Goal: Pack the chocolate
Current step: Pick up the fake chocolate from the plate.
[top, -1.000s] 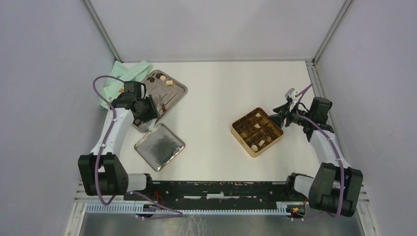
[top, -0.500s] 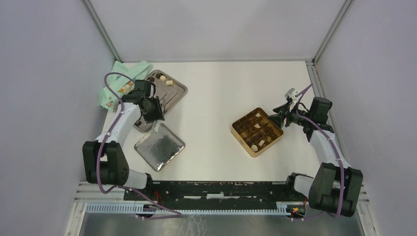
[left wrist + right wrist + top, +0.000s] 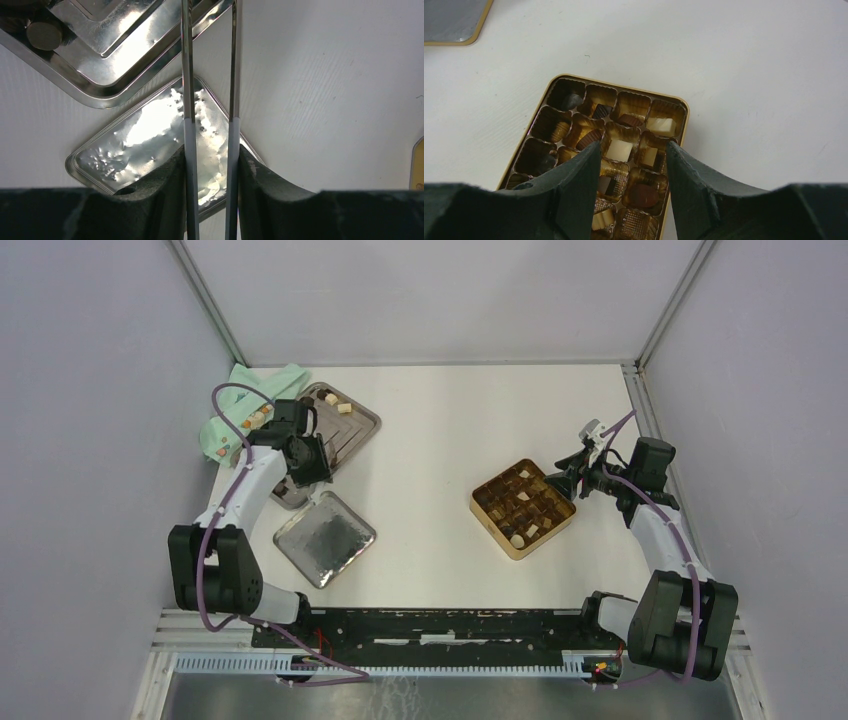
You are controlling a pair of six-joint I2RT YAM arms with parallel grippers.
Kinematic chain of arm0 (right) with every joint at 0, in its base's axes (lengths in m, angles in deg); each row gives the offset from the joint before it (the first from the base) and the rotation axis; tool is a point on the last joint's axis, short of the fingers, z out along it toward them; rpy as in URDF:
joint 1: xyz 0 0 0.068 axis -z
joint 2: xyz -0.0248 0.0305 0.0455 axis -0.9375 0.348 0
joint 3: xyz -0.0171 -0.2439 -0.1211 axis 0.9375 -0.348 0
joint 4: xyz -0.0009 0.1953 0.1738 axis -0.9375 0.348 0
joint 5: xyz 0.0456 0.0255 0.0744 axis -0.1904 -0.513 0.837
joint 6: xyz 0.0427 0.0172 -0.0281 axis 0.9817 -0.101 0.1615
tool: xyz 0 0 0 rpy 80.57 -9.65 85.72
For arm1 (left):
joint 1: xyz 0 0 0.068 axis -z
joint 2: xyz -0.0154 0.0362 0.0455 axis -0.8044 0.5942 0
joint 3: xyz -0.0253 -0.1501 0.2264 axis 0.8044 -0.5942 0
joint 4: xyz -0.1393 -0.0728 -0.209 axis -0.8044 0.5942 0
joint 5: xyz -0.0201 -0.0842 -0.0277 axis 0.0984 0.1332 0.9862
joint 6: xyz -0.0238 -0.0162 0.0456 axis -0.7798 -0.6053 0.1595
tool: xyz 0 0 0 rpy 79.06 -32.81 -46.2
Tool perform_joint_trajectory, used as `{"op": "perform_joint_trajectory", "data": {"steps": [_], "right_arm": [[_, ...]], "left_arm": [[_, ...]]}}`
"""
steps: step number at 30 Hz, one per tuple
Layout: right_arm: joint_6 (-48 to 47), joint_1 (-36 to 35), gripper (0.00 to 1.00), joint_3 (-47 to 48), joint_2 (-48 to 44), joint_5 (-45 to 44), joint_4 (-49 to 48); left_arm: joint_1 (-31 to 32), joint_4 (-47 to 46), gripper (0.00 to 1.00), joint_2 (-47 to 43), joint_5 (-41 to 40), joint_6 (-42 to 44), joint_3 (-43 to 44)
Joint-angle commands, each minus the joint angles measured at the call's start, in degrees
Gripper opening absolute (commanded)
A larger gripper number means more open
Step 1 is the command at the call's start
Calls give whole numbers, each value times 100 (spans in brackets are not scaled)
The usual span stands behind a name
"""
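Observation:
The gold tin [image 3: 522, 508] lies at the right and holds several pieces of chocolate [image 3: 619, 149] in its cups, dark, light brown and cream. My right gripper [image 3: 631, 147] hovers open over the tin's back right edge, with nothing between its fingers. More loose chocolate lies on the far metal tray [image 3: 338, 403]. My left gripper [image 3: 210, 155] is shut on thin metal tweezers [image 3: 186, 75] above the corner between the two trays [image 3: 312, 465]. The tweezers' tips run out of the left wrist view. A round brown piece [image 3: 44, 34] sits on the larger tray.
The larger shiny tray [image 3: 350, 435] lies at the back left, with a smaller dented silvery tray [image 3: 325, 535] in front of it. The mint-green bag [image 3: 240, 390] lies by the left wall. Grey walls enclose the white table on three sides.
My left arm has swung right and a little farther back, uncovering more of the green bag. The right arm and the tin have not moved.

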Motion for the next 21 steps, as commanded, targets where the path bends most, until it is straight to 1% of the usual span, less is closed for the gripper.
{"op": "perform_joint_trajectory", "data": {"steps": [1, 9, 10, 11, 15, 21], "right_arm": [[-74, -22, 56, 209, 21, 46, -69], [-85, -23, 56, 209, 21, 46, -73], [-81, -24, 56, 209, 21, 46, -71], [-80, -24, 56, 209, 23, 46, -75], [-80, -21, 56, 209, 30, 46, -75], [-98, -24, 56, 209, 39, 38, -68]], "left_arm": [[40, 33, 43, 87, -106, 383, 233], [99, 45, 40, 254, -21, 410, 241], [107, 45, 38, 268, -21, 411, 248], [110, 45, 32, 266, -21, 399, 254], [116, 32, 3, 161, -99, 347, 330], [114, -19, 2, -211, -87, 266, 408]]}}
